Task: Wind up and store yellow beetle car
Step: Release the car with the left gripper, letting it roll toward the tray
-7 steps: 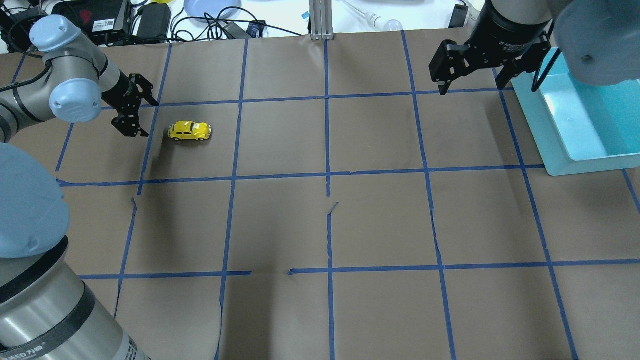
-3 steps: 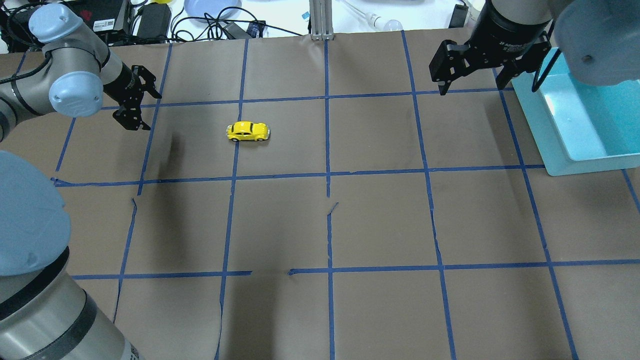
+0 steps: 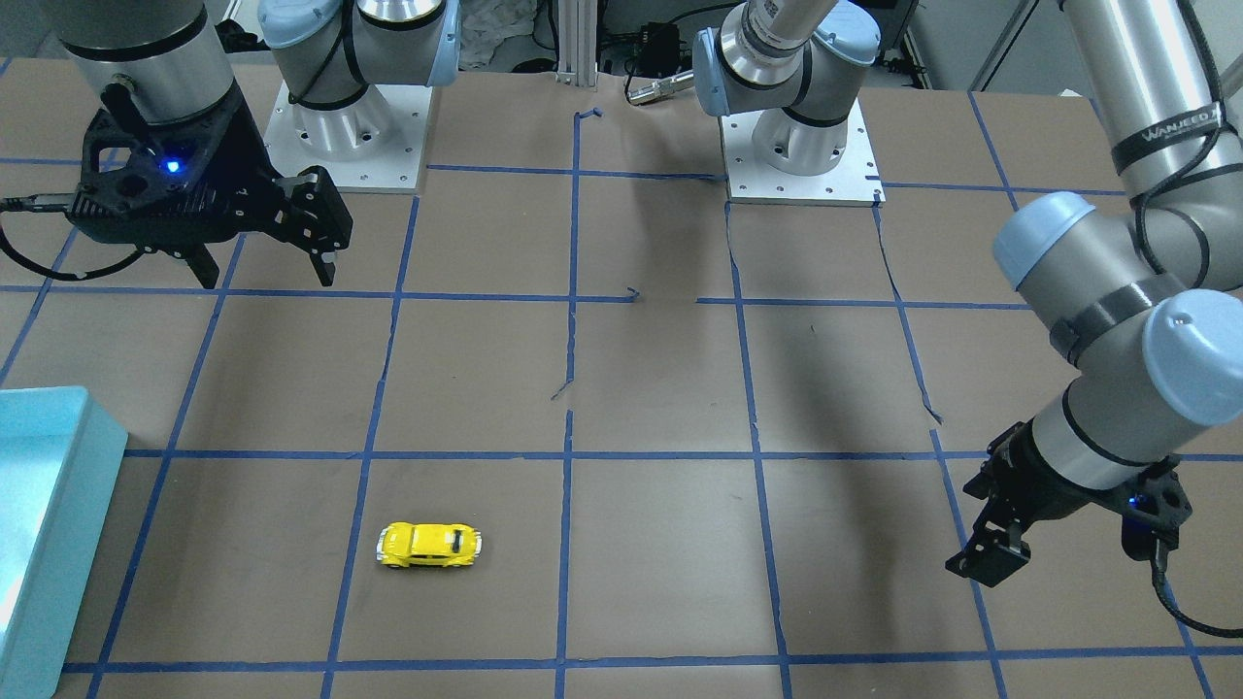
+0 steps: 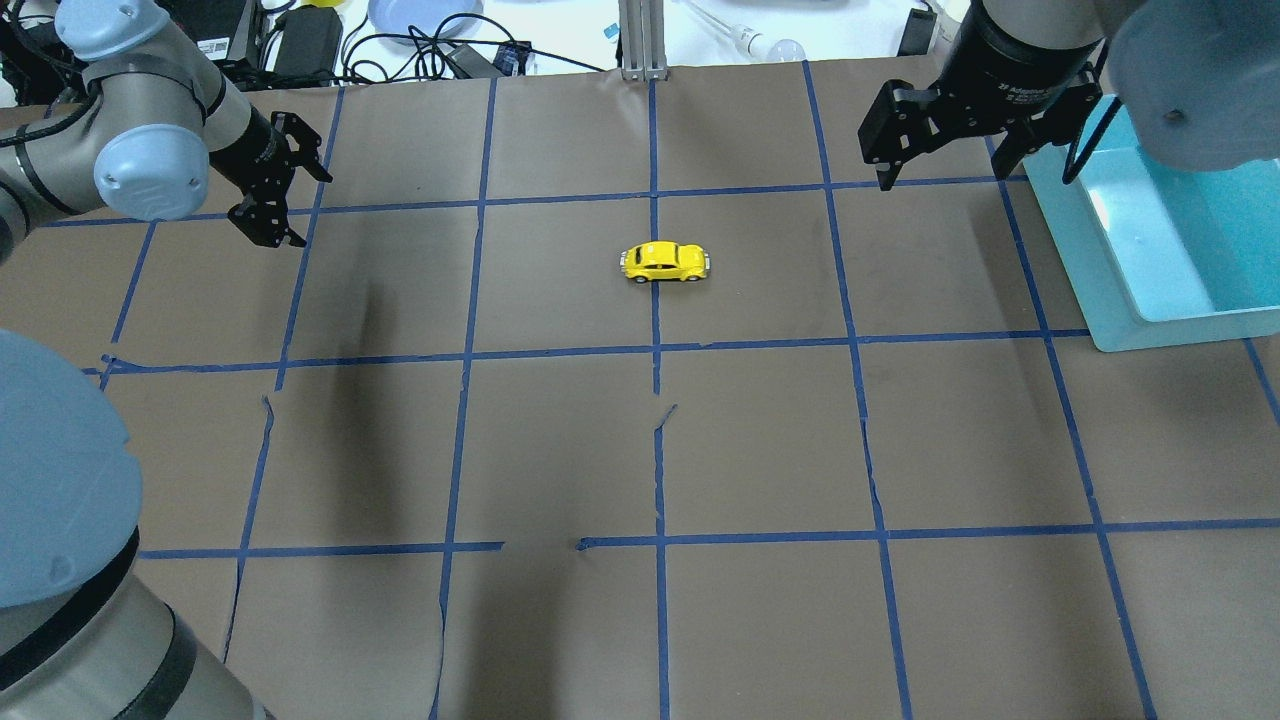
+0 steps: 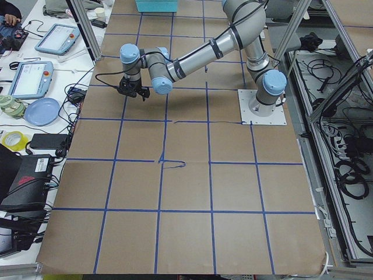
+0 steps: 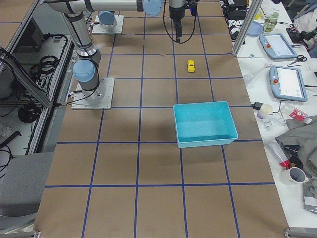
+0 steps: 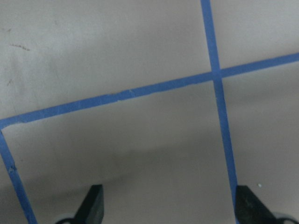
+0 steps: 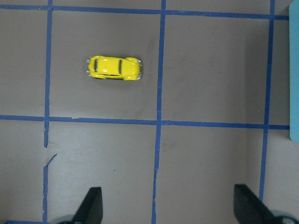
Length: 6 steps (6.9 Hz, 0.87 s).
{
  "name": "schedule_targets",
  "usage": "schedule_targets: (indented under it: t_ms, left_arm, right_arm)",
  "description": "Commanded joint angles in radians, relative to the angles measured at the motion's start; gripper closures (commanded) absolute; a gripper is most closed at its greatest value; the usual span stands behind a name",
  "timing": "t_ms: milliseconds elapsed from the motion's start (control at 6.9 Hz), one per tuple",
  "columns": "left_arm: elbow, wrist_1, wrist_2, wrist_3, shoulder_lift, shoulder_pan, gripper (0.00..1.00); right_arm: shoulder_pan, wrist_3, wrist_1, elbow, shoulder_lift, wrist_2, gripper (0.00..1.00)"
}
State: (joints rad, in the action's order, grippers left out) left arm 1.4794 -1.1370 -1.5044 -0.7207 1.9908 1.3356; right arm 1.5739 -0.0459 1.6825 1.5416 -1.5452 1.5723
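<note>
The yellow beetle car (image 4: 665,262) stands alone on the brown paper near the table's middle. It also shows in the front view (image 3: 429,545), the right side view (image 6: 190,66) and the right wrist view (image 8: 114,68). My left gripper (image 4: 312,212) is open and empty, far to the car's left; it also shows in the front view (image 3: 971,519), and its wrist view (image 7: 170,207) shows only paper and tape. My right gripper (image 4: 945,175) is open and empty, above the table, beyond and to the right of the car.
A light-blue bin (image 4: 1130,300) stands at the table's right side, beside the right gripper; its wall shows in the front view (image 3: 58,505). Cables, a blue plate and devices (image 4: 420,20) lie beyond the far edge. The blue tape has small breaks near the middle.
The car has rolled to the right, from just beside the left gripper to the table's middle. The left gripper has risen. The right gripper has not moved.
</note>
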Motion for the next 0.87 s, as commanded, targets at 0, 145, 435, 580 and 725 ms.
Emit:
schedule_targets:
  t_ms: [0, 145, 435, 580, 725]
  left_arm:
    - [-0.033, -0.152, -0.14, 0.417, -0.125, 0.03, 0.0]
    - [-0.069, -0.249, -0.161, 0.599, -0.18, 0.063, 0.0]
    - [-0.068, -0.291, -0.157, 0.641, -0.236, 0.099, 0.0]
    - [-0.064, -0.288, -0.161, 0.642, -0.244, 0.102, 0.0]
    - [-0.061, -0.285, -0.157, 0.642, -0.25, 0.102, 0.0]
  right_arm:
    - [0.0, 0.0, -0.001, 0.0, -0.003, 0.0, 0.0]
    - [0.0, -0.006, 0.0, -0.002, -0.007, 0.0, 0.0]
    - [-0.008, -0.169, 0.006, -0.014, -0.004, -0.091, 0.0]
    - [-0.023, -0.254, 0.0, -0.006, 0.02, -0.106, 0.0]
    - [-0.056, -0.404, 0.003, -0.014, 0.066, -0.103, 0.0]
